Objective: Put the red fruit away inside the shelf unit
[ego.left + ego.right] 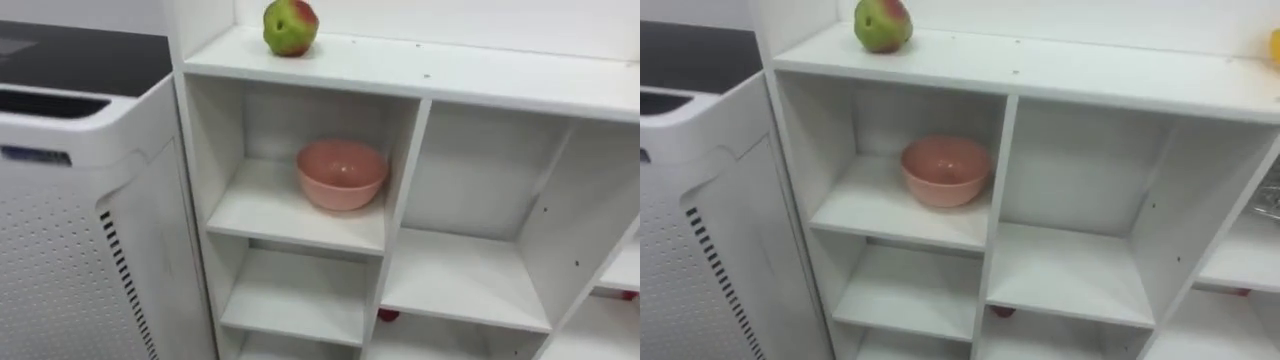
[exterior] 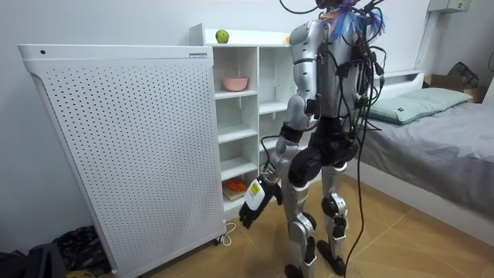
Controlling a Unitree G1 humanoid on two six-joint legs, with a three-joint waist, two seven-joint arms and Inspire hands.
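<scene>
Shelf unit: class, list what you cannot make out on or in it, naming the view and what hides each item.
1. Yellow thing atop the unit: cut off by the right eye view's right edge; kind unclear.
2. Red thing in a lower compartment: left eye view, mostly hidden by the board above.
3. Orange things on a low shelf: room view, too small to name.

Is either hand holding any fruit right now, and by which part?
Nothing looks held. The left hand hangs open and low beside the shelf unit; the apple sits untouched on its top board.
</scene>
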